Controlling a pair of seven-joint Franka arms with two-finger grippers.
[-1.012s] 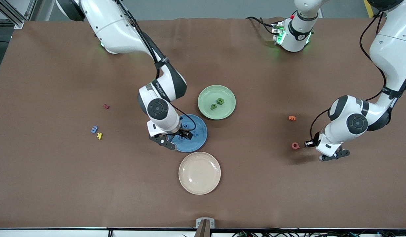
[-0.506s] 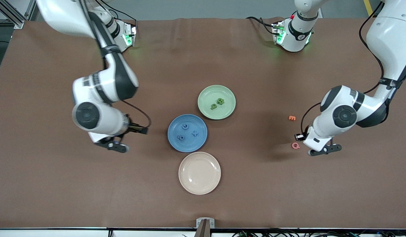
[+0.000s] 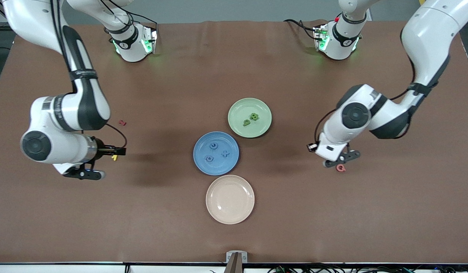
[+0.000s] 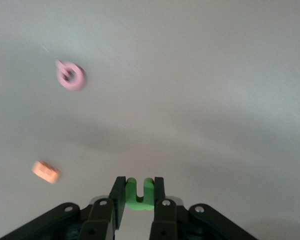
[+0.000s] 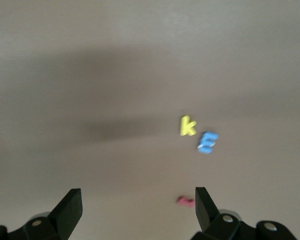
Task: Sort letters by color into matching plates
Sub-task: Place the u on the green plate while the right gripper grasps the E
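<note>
Green letter [image 4: 140, 194] sat pinched in left claw [image 4: 139, 197], up over bench [image 3: 294, 212] near pink Q [image 3: 340, 168]. Best to carry it w/o tilting, release low over green plate [image 3: 239, 108]. Right claw [image 5: 138, 204] hung wide open, empty, over blue E [image 5: 207, 142] beside yellow K [image 5: 187, 125].

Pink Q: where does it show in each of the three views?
Front view: the pink Q lies on the table toward the left arm's end, partly under the left gripper.
Left wrist view: the pink Q lies on bare table.
Right wrist view: not in it.
Shared landmark: the orange letter shows only in the left wrist view, so none.
</note>
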